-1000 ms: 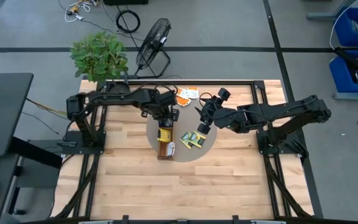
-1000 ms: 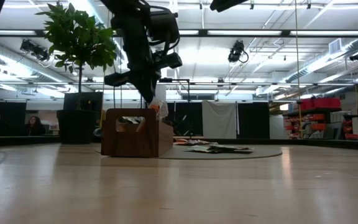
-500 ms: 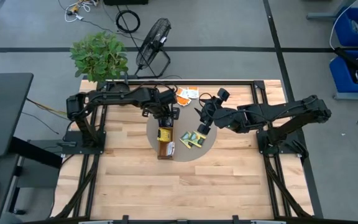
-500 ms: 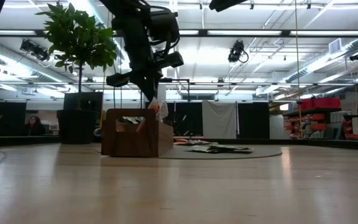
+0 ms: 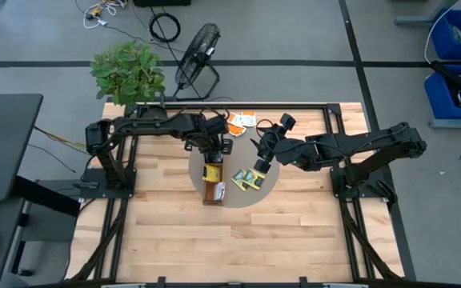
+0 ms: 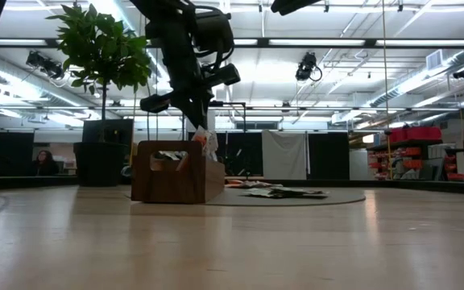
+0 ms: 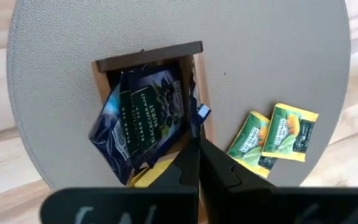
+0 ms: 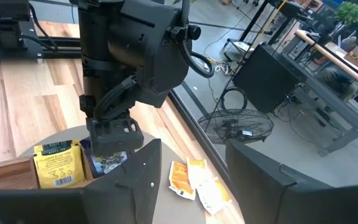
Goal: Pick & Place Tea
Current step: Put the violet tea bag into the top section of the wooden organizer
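My left gripper (image 5: 213, 154) (image 6: 196, 121) (image 7: 197, 146) hangs over the far end of the brown wooden tray (image 5: 212, 179) (image 6: 176, 173) and is shut on a tea sachet. The tray stands on a round grey mat (image 5: 272, 186) and holds dark blue sachets (image 7: 145, 118) and a yellow one (image 8: 58, 163). Two yellow-green sachets (image 5: 250, 179) (image 7: 272, 134) lie flat on the mat right of the tray. Orange-and-white sachets (image 5: 238, 122) (image 8: 194, 177) lie at the mat's far edge. My right gripper (image 5: 261, 160) (image 8: 197, 186) is open, raised above the mat's right part, touching nothing. My left gripper pinches a tea sachet by its upper edge (image 7: 196, 134) between its two fingers, coming from above and pointing down. The sachet hangs upright below the fingers, edge-on in the wrist view. Its lower end (image 6: 203, 138) reaches the tray's top by the right wall.
A potted plant (image 5: 128, 72) and a floor fan (image 5: 198, 48) stand beyond the table's far edge. Black frame rails (image 5: 350, 192) run along both sides. Bare wood (image 5: 238, 240) lies toward the near edge.
My left gripper has stayed over the tray, staying shut on the sachet. The sachet's lower end has stayed at the level of the tray's top.
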You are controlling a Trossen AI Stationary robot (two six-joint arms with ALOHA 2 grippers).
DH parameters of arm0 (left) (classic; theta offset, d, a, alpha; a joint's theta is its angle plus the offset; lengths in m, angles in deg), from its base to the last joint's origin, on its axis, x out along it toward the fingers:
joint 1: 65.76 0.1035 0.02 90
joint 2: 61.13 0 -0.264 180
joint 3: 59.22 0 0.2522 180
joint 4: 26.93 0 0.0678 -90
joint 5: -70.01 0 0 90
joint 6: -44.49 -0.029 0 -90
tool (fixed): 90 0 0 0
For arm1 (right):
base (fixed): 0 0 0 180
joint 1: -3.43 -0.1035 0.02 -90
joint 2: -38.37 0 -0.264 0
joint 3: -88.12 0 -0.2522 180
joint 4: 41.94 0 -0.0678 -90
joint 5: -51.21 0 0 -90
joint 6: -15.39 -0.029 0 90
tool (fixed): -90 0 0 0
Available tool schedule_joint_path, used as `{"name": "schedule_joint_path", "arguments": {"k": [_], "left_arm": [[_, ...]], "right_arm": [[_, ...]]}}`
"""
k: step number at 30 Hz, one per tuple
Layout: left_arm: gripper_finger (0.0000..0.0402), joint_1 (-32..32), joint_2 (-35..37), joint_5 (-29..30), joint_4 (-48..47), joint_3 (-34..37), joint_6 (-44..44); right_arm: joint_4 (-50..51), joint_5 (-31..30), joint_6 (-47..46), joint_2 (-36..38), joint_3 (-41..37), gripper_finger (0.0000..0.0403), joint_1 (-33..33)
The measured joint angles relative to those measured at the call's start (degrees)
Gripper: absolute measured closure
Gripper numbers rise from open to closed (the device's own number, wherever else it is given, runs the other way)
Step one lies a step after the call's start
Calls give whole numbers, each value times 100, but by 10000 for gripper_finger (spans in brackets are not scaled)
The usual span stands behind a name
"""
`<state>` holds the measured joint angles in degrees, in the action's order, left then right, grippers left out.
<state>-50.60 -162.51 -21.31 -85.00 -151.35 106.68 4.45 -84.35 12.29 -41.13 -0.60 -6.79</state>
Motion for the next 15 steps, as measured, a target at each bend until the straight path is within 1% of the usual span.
{"name": "schedule_joint_path", "arguments": {"k": [7, 15], "left_arm": [[400, -8, -117, 0, -79, 4, -106], [400, -59, -321, -11, 96, 1, -20]], "right_arm": [[-2, 13, -98, 0, 0, 216, 0], [-47, 40, -96, -2, -2, 216, 0]]}}
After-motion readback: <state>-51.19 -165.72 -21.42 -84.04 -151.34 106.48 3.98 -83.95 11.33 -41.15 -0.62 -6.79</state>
